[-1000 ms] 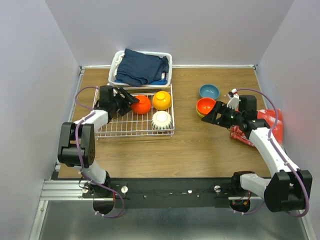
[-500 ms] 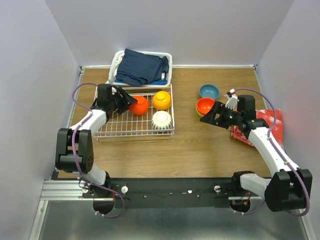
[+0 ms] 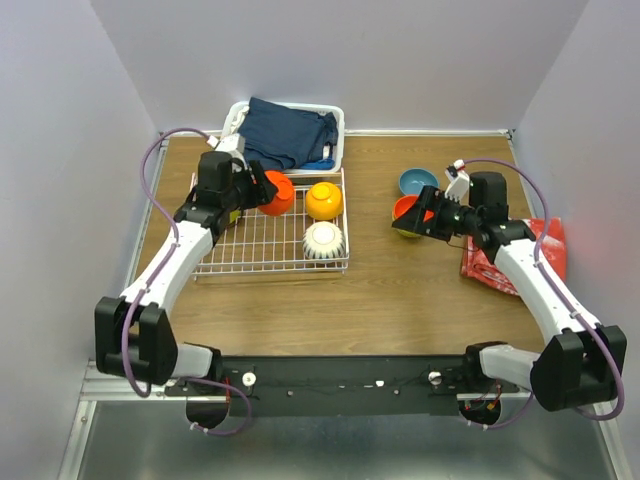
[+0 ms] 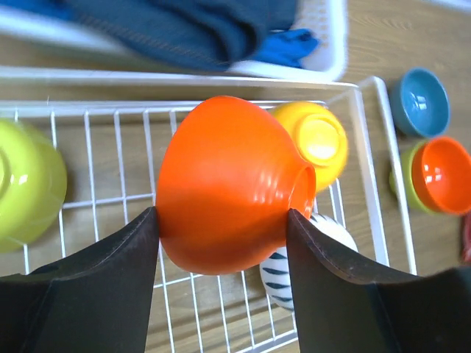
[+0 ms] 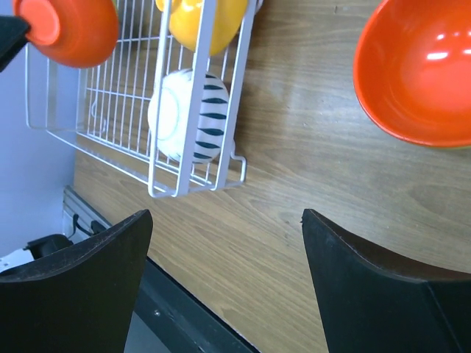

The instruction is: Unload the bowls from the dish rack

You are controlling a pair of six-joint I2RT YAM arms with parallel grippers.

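L: left gripper point(image 4: 222, 218) clamps red-orange bowl point(image 4: 221, 176) across its sides, tilted, over dish rack point(image 4: 184, 109), likely to clear the wires | R: right gripper point(image 5: 224, 220) wide open, empty, beside stacked bowls point(image 3: 408, 212) on table point(image 3: 400, 290), likely the drop spot

We count two red-orange bowls point(image 4: 221, 184) point(image 4: 440, 175), two lime-green bowls point(image 4: 26, 184) point(image 4: 399, 180), one orange-yellow bowl point(image 4: 313, 140), one blue bowl point(image 4: 419, 103), one white bowl point(image 3: 323, 239), one dish rack point(image 3: 250, 255), one basket point(image 3: 335, 120), one red packet point(image 3: 545, 250).

Robot lab test cell: plain walls point(image 3: 340, 50) box in wood table point(image 3: 400, 290); metal mounting rail point(image 3: 330, 382) at near edge.
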